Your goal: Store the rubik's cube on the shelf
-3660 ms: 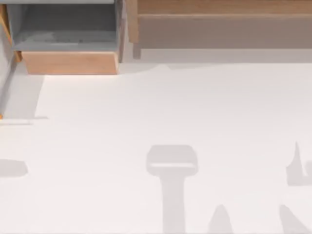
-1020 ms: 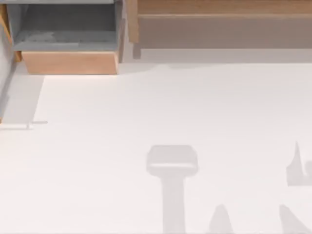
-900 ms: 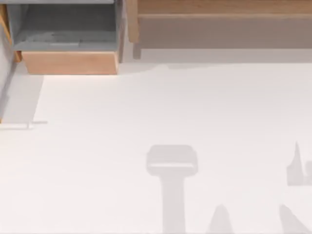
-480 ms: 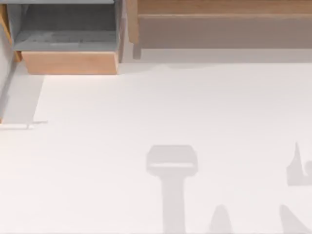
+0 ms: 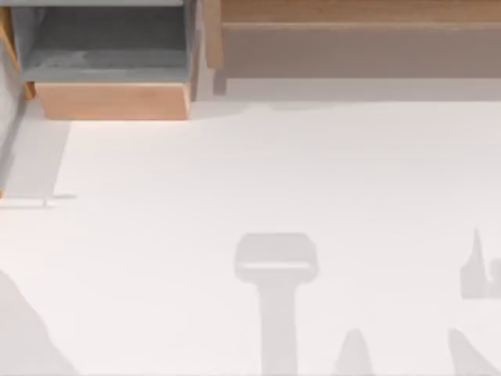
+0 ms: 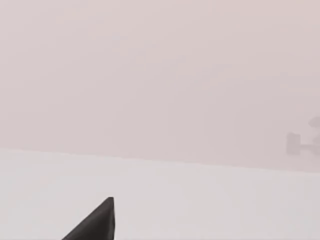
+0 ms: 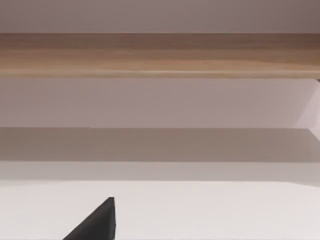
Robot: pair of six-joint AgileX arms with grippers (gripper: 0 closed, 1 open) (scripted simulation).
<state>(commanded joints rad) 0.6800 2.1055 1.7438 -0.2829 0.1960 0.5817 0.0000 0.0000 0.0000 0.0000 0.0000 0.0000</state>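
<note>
One new grey shadow [image 5: 27,333] has entered the white counter [image 5: 258,172] near-left; we judge our left arm approaching. Long light-wood shelf [image 5: 352,27] unoccupied; hand states indeterminable.

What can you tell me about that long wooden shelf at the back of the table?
The shelf runs along the table's far edge, from about the middle to the top view's right side. Its top is a light-wood ledge; below it is open space over the shaded, grey-brown table surface. A wooden side post closes its left end, beside the grey-lined drawer unit. It stands level on the white table and casts a shadow forward. The right wrist view faces its wooden edge. Nothing visible lies on it.
</note>
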